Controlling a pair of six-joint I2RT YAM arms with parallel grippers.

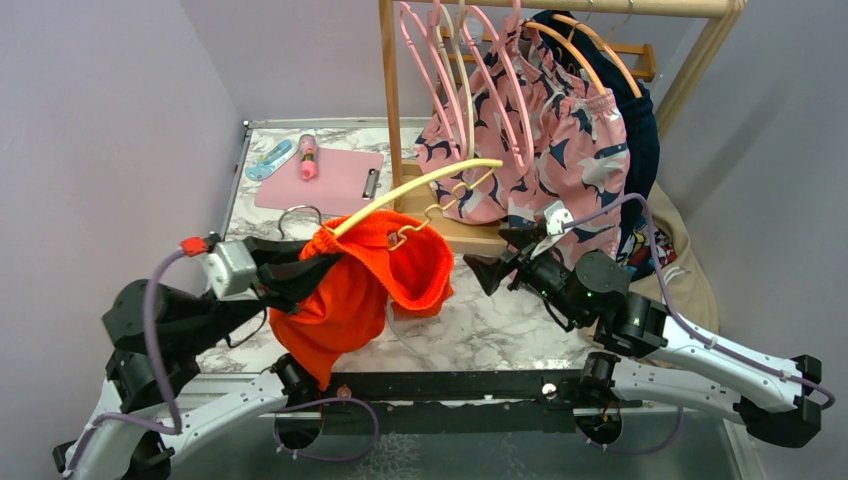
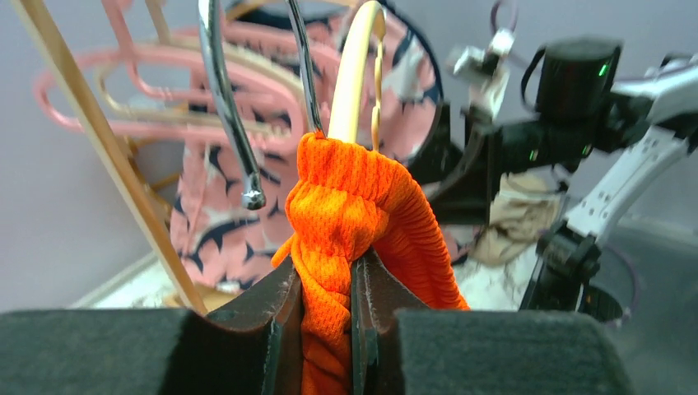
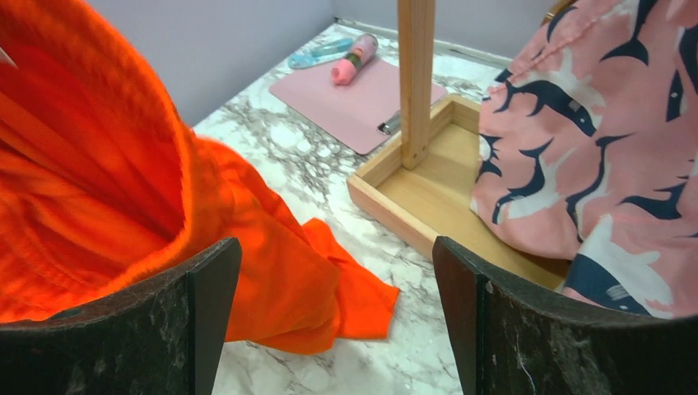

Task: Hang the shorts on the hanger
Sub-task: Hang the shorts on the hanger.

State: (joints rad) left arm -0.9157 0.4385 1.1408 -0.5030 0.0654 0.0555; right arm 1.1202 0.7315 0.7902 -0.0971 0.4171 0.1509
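The bright orange-red shorts [image 1: 350, 280] are bunched over the low end of a pale-yellow hanger [image 1: 420, 185]. The hanger slants up to the right above the marble counter [image 1: 480, 330], in front of a wooden garment rack [image 1: 390, 100]. A fold of the fabric is pinched between the narrowed fingers of the left tool [image 1: 295, 268], just below the hanger's metal hook [image 2: 230, 107]. The right tool [image 1: 502, 255] is spread wide and nothing is held in it. The step in hand is judged to be spreading the waistband along the hanger. To do this well, the left pinch should be kept firm so the hanger is steadied. The loose edge should be taken close to the bar by the right tool and drawn outward slowly, so nothing is pulled off. The shorts hang just left of the right tool, and one leg trails onto the counter ahead of its fingers.
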